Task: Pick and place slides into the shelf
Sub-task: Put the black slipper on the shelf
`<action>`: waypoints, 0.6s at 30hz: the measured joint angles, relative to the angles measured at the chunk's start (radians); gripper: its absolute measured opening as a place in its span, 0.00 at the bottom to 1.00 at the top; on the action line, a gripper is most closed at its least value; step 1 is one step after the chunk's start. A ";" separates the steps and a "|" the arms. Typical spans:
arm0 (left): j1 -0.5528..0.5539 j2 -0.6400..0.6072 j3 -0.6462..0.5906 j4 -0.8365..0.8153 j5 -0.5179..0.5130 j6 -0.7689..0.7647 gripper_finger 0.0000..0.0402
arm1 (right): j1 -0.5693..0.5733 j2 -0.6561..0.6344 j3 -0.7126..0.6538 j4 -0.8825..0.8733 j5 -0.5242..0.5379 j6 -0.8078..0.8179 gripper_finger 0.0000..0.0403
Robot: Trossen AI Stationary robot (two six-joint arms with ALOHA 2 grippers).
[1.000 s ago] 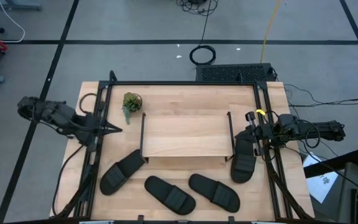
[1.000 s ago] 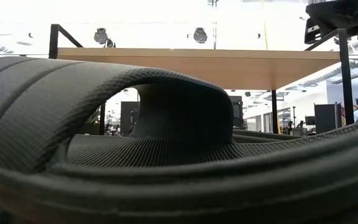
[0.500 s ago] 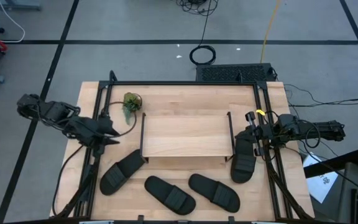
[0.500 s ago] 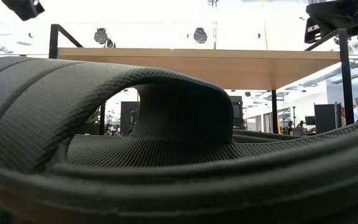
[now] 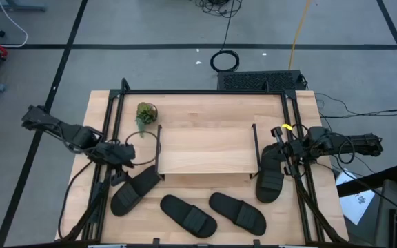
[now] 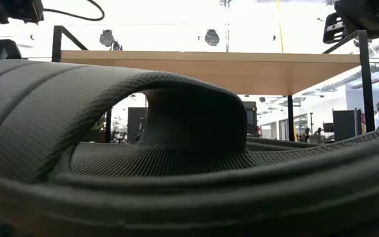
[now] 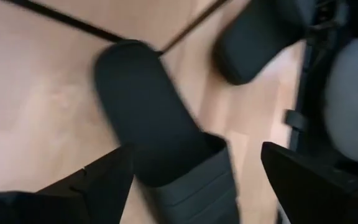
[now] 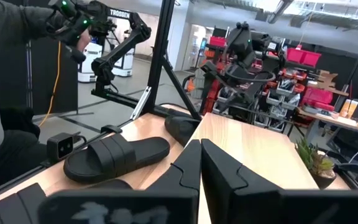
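The left pincer [image 5: 121, 155] hangs over the left part of the table [image 5: 198, 110], its two fingers [image 7: 98, 180] spread wide apart with nothing between them. Directly under and just ahead of it lies one slide [image 5: 135, 189], its heel end pointing up toward the shelf's front left corner; from the left wrist view the same slide [image 7: 166, 149] sits in the gap between the open fingers, not touched by them. A little behind the pincer, toward the table's far side, stands a small green plant [image 5: 145, 114].

The shelf [image 5: 207, 150] stands in the middle of the table, to the right of the left pincer, its light plank top bare.

The right pincer [image 5: 281, 148] is at the shelf's right end, fingers pressed together with nothing between them, as the right wrist view shows [image 8: 199, 171]. Right below it a second slide [image 5: 270, 176] lies lengthwise beside the shelf's right wire frame, well below the pincer's tip.

Two more slides lie along the table's near edge, well apart from both pincers: one [image 5: 187, 215] in front of the shelf's left half, the other [image 5: 238, 212] just to its right. In the low view one of them [image 6: 110, 125] fills about the lower half.
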State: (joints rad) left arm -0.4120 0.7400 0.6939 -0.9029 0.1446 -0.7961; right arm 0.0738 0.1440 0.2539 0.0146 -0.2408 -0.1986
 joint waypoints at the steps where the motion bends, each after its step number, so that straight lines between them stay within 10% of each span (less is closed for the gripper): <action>1: -0.003 0.000 -0.014 0.027 0.014 -0.001 0.87 | 0.000 0.000 0.000 0.000 0.000 0.000 0.00; 18: -0.088 0.071 -0.138 0.182 0.108 0.142 0.87 | 0.000 0.001 0.000 -0.048 0.002 -0.005 0.00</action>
State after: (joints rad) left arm -0.5005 0.8113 0.5562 -0.7204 0.2524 -0.6544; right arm 0.0738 0.1445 0.2539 -0.0333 -0.2390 -0.2031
